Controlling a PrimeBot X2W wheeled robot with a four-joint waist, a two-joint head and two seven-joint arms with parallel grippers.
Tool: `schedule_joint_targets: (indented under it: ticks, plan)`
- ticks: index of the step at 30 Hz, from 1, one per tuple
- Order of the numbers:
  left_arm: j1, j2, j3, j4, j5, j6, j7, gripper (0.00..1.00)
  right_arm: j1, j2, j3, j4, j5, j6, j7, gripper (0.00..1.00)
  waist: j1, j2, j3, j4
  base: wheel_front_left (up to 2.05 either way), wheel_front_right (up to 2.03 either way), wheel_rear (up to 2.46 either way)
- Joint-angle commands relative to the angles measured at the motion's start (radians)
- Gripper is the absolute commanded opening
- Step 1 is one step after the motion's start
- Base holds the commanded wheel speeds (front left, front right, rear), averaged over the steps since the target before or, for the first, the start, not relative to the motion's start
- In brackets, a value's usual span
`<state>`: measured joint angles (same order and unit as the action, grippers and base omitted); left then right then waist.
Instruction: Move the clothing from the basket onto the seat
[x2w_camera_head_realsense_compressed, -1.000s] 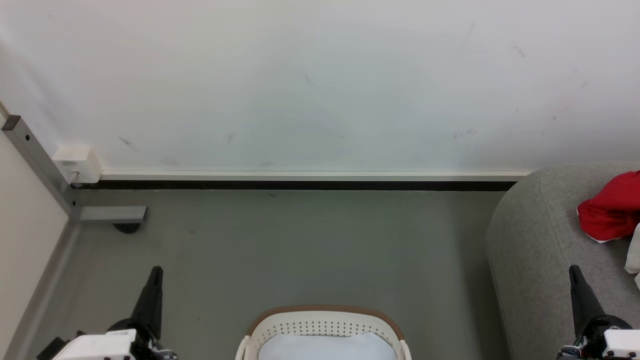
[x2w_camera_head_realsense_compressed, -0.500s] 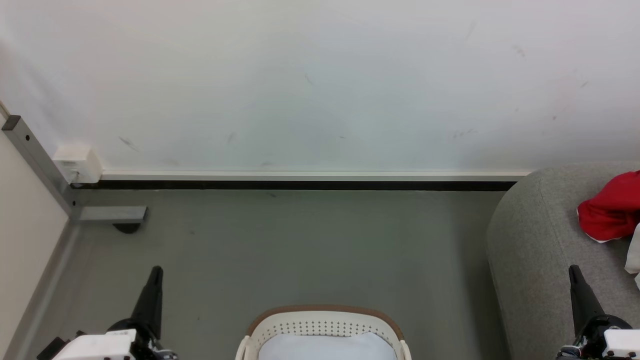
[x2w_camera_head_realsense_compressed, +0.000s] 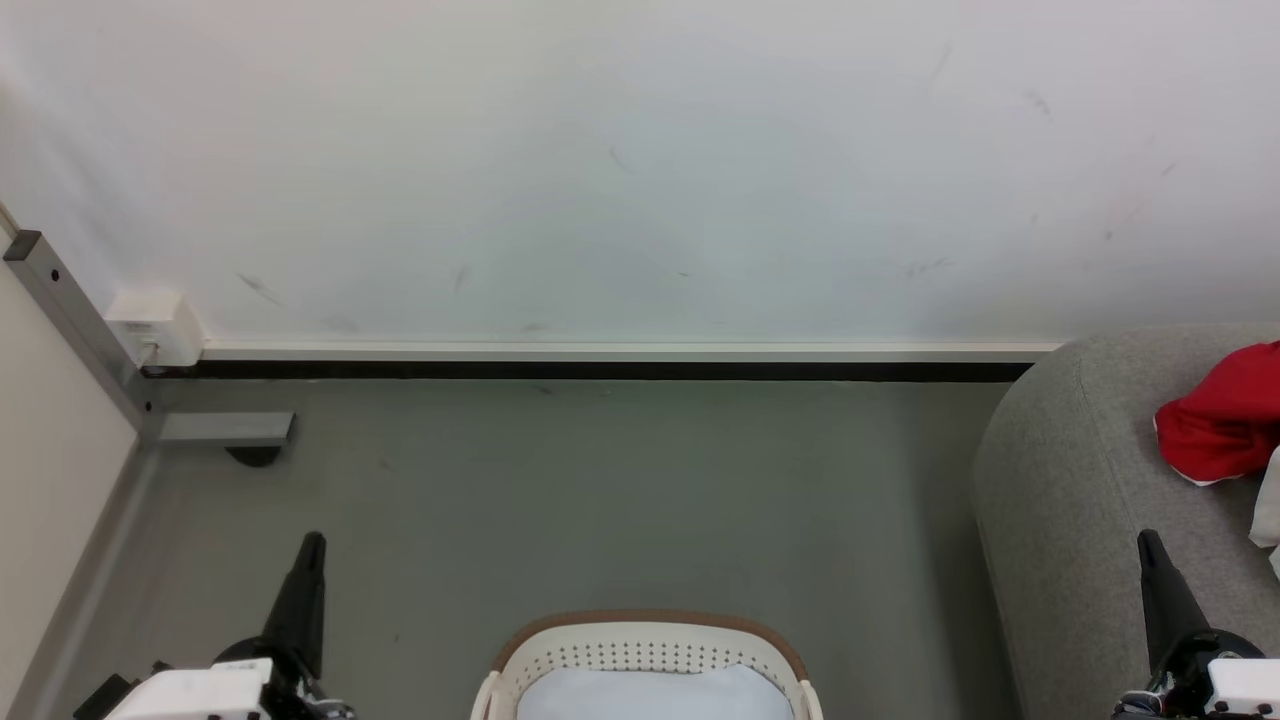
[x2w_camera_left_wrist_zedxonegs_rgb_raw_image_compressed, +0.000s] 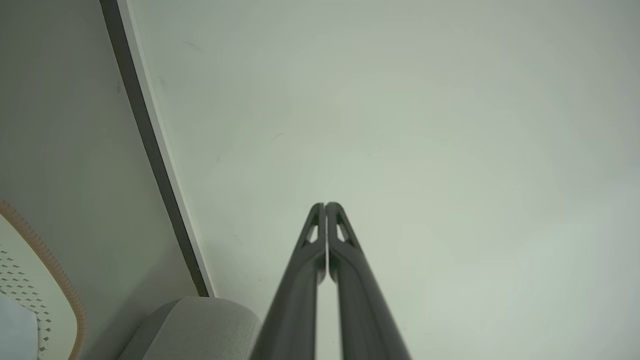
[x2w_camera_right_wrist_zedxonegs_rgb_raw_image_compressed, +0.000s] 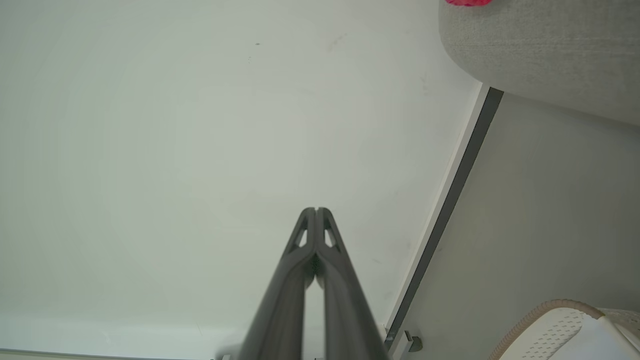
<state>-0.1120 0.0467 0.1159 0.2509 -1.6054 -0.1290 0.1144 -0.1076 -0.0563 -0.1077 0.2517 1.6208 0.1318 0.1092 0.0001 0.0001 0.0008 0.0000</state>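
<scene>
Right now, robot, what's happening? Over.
Left claw shut, empty. Right claw shut, empty. Red clothing on the seat; something pale in the basket. No obstacle seen.

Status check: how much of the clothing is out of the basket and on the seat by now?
Done: a red garment lies on the seat, with something white beside it at the frame's edge. In hand: nothing; the left gripper and right gripper are both shut and empty. Left: unclear; the basket shows a pale surface inside, either cloth or its bottom.
</scene>
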Motion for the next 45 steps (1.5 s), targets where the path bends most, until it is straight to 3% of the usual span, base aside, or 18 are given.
schedule_joint_targets:
  ticks: [1,45]
  plan:
    - [-0.006,0.007,0.001,-0.001,-0.012,-0.004,0.004,0.0,-0.012,0.002,-0.004,-0.004,-0.006,-0.002,0.003,0.0,-0.0001,-0.0001,0.0,0.0,0.0,0.0,0.0]
    - [-0.006,0.007,0.001,-0.002,-0.012,-0.004,0.004,0.0,-0.012,0.003,-0.006,-0.004,-0.008,-0.002,0.003,0.0,-0.0001,-0.0001,0.0,0.0,0.0,0.0,0.0]
